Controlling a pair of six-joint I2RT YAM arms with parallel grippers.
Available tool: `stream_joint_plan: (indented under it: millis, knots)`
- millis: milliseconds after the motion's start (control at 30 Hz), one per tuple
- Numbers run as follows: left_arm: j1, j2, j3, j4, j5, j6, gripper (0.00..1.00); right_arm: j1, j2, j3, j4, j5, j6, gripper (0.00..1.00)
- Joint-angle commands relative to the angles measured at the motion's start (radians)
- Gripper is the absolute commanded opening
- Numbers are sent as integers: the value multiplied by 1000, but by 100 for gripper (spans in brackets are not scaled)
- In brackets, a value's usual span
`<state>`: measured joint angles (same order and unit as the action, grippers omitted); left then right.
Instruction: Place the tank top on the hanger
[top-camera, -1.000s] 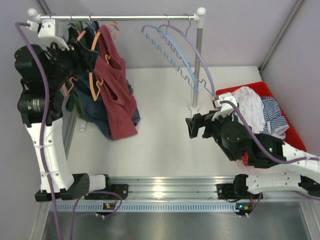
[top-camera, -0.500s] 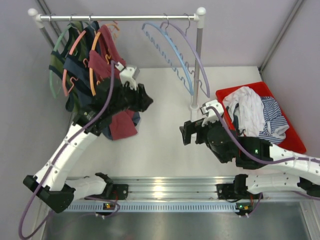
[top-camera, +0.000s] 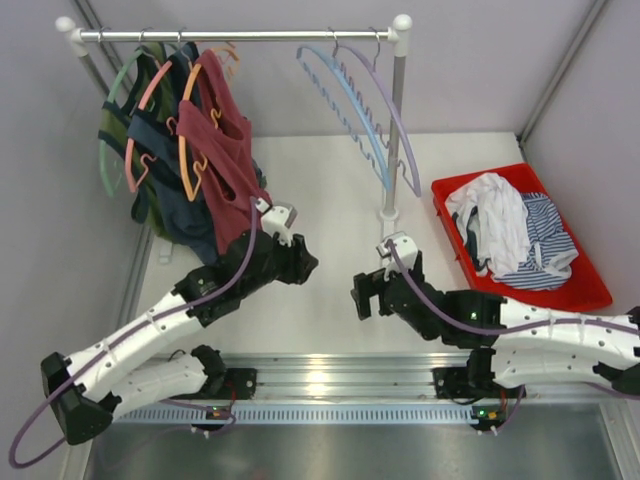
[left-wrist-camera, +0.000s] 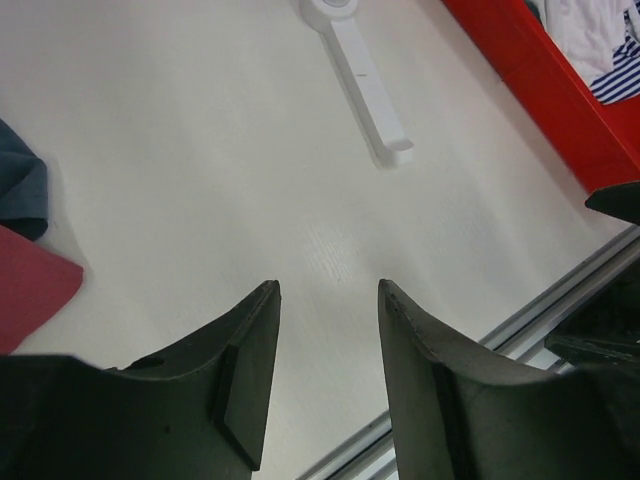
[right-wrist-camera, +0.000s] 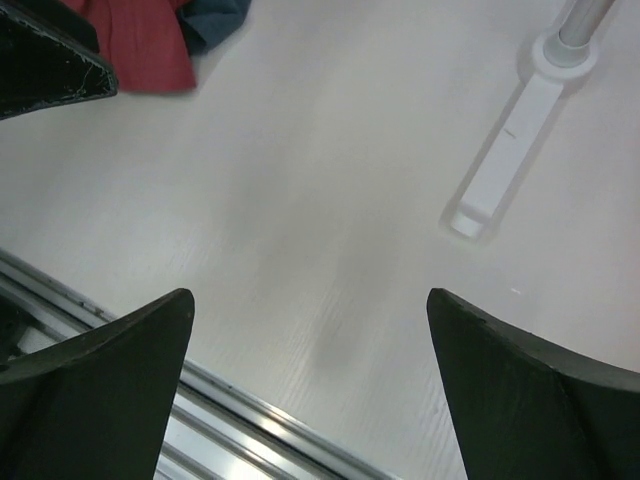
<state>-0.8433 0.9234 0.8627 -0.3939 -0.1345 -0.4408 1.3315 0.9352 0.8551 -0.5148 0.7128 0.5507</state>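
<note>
Tank top (top-camera: 236, 172) hangs on hanger (top-camera: 181, 150) at the rail (top-camera: 260, 36) — soft, light, limp, likely best pinched at a strap. Left gripper (left-wrist-camera: 327, 288) half-parted, empty — right gripper (right-wrist-camera: 308, 296) wide, empty.

No readable text, no labels or brand names, no numbers, no signs, in overhead or either wrist view

The top view looks steeply down from above and behind the arm bases (top-camera: 225, 380), holding the whole white surface (top-camera: 330, 190) from well back. Each wrist view sits low and close, looking past the left tool (left-wrist-camera: 327, 290) or the right tool (right-wrist-camera: 310, 295) onto that surface. Both share the rack foot (left-wrist-camera: 365, 80) and, it seems, the tank top (left-wrist-camera: 30, 290) hem.
</note>
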Motion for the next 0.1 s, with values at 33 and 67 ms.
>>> stream_joint_plan:
  millis: [33,67]
  knots:
    - [-22,-20,-16,125,-47,-27,49,-14,20,13,72,-6,69,100]
    - [-23,-20,-14,122,-50,-23,49,-15,33,19,65,7,81,100]
